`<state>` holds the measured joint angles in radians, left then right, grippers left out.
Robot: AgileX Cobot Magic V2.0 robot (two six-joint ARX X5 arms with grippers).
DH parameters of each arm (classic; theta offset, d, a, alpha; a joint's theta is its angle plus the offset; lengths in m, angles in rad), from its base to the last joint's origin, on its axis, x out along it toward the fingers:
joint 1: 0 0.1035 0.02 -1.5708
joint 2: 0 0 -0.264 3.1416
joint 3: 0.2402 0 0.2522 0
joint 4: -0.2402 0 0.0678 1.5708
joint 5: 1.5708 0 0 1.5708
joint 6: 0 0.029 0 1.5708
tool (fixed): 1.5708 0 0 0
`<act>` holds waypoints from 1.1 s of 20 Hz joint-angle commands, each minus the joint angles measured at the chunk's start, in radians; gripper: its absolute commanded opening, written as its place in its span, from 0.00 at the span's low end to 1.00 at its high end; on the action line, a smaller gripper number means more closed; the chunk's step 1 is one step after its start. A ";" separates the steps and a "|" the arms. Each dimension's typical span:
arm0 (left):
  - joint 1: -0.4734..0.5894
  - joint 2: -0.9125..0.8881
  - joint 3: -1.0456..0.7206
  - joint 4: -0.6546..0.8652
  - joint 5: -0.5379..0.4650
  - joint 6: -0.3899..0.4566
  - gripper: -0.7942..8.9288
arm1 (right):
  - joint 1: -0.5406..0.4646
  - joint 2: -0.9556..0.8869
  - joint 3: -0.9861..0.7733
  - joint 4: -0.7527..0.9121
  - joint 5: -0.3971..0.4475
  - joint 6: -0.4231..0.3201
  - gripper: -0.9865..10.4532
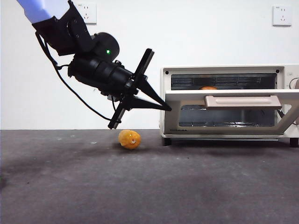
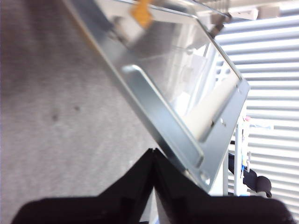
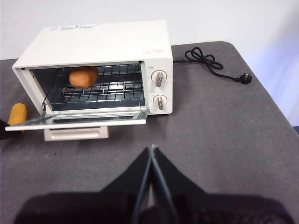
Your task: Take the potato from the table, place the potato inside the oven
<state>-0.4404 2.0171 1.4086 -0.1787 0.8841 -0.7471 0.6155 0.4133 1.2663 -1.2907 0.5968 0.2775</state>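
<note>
A white wall with two sockets backs a dark grey speckled table [image 1: 149, 186] that spans the full width of the front view. The oven [image 1: 229, 100], cream-white, stands on the table at the right of that view, its glass door [image 1: 224, 99] lowered only partway and its bar handle [image 1: 243, 101] facing the camera. The potato [image 3: 84, 76], smooth and orange-brown, lies on the wire rack [image 3: 100, 88] inside the oven, toward the side away from the two knobs [image 3: 160, 89]; in the front view only its top shows above the door edge. A smaller bumpy yellow fruit [image 1: 129, 139] rests on the table just left of the oven, near its front corner. The left gripper [image 1: 164, 105] enters from the upper left of the front view, its jaws closed to a point with nothing between them, the tip right at the left end of the open door; contact with the door edge appears likely but cannot be confirmed. Its wrist view shows the door's metal frame immediately beyond the jaw tips. The right gripper [image 3: 152, 154] hangs well clear of the oven on the near side, jaws pressed together and empty, above bare table. A black power cord [image 3: 212, 65] trails across the table beyond the oven's knob end.
</note>
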 commanded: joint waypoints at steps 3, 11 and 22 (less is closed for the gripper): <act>-0.004 0.006 0.002 0.056 0.023 -0.037 0.07 | 0.002 -0.006 0.000 -0.005 -0.008 0.016 0.08; 0.021 0.006 0.002 0.237 0.039 -0.190 0.07 | 0.002 -0.006 0.000 -0.025 -0.009 0.020 0.08; 0.055 0.006 0.002 0.480 0.006 -0.393 0.07 | 0.002 -0.006 0.000 -0.029 -0.023 0.041 0.08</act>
<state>-0.3901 2.0171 1.4097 0.2844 0.8970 -1.0866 0.6159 0.4133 1.2663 -1.3231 0.5758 0.3046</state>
